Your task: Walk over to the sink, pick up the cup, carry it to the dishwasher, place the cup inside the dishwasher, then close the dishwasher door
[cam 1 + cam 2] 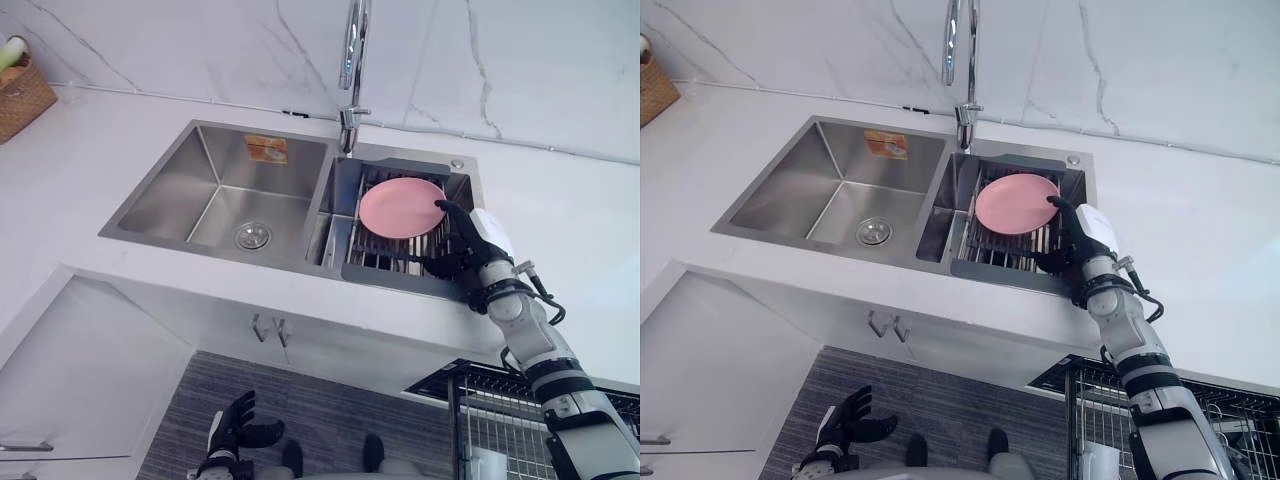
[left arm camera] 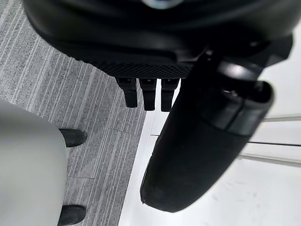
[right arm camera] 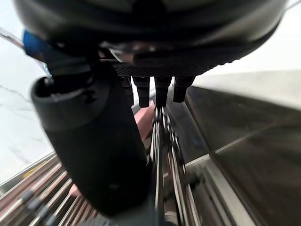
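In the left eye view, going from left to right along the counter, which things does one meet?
First the basket, then sink drain → tap → pink plate → right robot hand.

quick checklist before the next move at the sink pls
1. Right robot hand at the sink rack: ok.
2. Thing beside it is a cup: not ok, the rack holds a pink plate.
3. Right robot hand open and empty: ok.
4. Left robot hand free: ok, open, hanging low.
5. Dishwasher rack pulled out: ok.
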{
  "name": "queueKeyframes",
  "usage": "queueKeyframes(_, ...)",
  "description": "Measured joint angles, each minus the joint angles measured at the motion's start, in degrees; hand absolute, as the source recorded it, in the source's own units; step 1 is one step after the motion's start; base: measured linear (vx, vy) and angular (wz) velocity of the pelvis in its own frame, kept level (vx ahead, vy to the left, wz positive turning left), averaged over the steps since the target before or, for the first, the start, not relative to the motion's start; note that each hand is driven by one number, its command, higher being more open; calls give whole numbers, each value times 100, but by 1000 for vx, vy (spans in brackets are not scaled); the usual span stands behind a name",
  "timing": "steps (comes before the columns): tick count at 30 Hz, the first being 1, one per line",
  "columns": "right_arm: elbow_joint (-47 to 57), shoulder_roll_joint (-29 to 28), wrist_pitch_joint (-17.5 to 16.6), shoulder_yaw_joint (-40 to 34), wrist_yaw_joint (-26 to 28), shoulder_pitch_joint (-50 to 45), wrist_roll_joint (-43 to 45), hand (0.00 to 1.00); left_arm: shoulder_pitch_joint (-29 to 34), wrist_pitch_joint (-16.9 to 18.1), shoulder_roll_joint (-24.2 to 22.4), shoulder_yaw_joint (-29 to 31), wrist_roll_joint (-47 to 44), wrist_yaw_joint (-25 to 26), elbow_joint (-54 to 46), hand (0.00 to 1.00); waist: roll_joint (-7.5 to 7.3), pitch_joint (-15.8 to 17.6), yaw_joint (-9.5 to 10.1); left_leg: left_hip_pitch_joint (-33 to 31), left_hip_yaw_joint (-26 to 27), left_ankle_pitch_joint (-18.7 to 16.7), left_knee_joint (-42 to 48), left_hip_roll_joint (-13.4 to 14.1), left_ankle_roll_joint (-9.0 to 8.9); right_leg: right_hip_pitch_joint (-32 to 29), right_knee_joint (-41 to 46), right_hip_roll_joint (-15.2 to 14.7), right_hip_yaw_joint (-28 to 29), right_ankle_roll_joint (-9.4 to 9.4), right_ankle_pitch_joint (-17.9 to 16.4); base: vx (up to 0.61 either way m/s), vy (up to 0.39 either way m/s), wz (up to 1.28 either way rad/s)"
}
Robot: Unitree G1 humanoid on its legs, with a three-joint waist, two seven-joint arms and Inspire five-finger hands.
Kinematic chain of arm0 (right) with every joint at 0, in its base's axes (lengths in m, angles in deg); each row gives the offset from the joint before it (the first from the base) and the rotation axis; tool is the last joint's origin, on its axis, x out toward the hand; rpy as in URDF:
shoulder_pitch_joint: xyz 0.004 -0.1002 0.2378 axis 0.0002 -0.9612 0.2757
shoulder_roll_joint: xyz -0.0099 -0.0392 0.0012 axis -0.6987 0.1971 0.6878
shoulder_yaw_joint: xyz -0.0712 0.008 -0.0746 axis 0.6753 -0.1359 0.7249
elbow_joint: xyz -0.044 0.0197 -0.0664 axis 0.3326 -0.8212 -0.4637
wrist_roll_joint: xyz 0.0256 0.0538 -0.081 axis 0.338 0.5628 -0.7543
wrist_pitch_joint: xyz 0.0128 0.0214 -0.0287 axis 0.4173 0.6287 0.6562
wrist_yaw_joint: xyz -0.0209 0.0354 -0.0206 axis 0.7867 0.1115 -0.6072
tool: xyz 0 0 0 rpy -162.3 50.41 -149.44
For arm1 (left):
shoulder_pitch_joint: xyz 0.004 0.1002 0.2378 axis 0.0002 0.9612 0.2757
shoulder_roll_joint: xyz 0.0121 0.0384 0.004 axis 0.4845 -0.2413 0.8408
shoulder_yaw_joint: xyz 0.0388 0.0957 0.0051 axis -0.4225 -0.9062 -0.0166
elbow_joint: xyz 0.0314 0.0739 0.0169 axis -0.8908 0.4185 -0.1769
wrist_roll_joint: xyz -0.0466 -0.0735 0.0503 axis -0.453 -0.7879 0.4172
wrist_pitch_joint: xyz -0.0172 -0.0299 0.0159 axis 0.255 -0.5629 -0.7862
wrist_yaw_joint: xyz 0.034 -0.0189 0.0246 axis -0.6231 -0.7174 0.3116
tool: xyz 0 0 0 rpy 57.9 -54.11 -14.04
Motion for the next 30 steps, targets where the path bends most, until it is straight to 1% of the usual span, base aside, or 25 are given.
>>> queueKeyframes(4,-382,-1,62,120,-24,468,-107,90,-21,0,-3,0,-10,6,-6,90,-5,67,12,-84,11,3,51,3,-1,-66,10,-10,22,-4,-5,-70,-2,-2)
queueKeyframes(7,-561,-2,106,124,-88,685,-159,90,-43,1,-12,-1,-18,8,-31,90,1,135,22,-159,-8,11,64,4,-46,-125,19,-15,1,-17,-15,-76,1,4)
queueKeyframes(8,-635,-8,115,126,-131,776,-229,30,-49,2,-13,-1,-23,8,-32,90,1,143,26,-191,-9,23,64,4,-54,-159,20,-15,0,-20,-29,-50,1,1)
queueKeyframes(15,-889,-33,229,110,-410,1136,-272,30,-71,2,-22,-2,-115,16,-31,90,0,173,42,-303,-67,56,58,7,-36,-247,19,-13,-58,-23,0,5,-6,3)
queueKeyframes(19,-881,-35,168,111,-492,1158,-217,30,-118,9,-23,-1,-120,16,-31,90,-13,195,33,-302,-72,70,57,-7,-15,-246,21,-3,-86,-22,2,20,-9,0)
queueKeyframes(27,-783,-40,143,44,-468,1207,62,30,-151,39,-2,12,-167,14,-38,90,-51,325,27,-280,-101,105,-5,4,-19,-242,20,11,-88,-28,-1,-7,-2,1)
queueKeyframes(30,-513,-40,137,-84,-453,1050,176,30,-162,39,23,16,-166,13,-51,90,-80,392,28,-271,-98,107,-12,12,-18,-237,21,17,-83,-28,-1,0,0,0)
